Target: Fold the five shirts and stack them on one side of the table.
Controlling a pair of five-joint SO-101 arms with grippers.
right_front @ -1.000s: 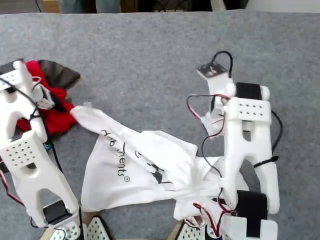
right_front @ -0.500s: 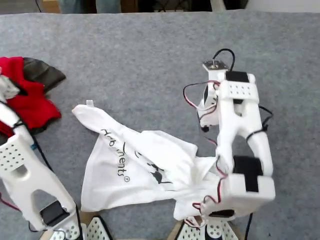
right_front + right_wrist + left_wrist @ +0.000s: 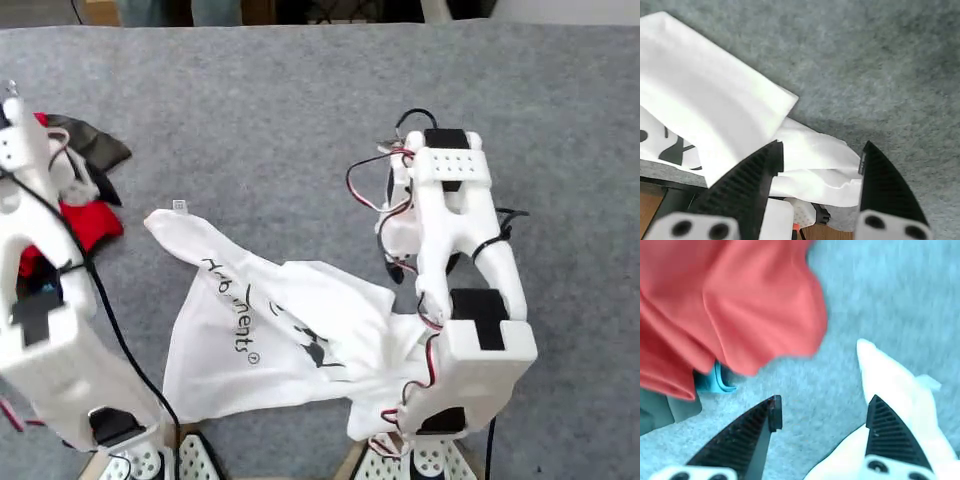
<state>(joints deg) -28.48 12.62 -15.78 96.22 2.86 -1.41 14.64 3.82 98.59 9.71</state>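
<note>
Both my arms have shifted. My left pincer (image 3: 824, 407), spread and empty, now hangs by the red shirt (image 3: 740, 305). My right pincer (image 3: 821, 150), also spread, has drawn in over the white shirt (image 3: 280, 330), which lies unmoved, crumpled at the table's (image 3: 300, 90) near edge. I judge this shirt's folding not yet begun.

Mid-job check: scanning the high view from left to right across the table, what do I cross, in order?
red shirt → white shirt → right arm. The left arm overlaps the red shirt, so it is left out of the order.
</note>
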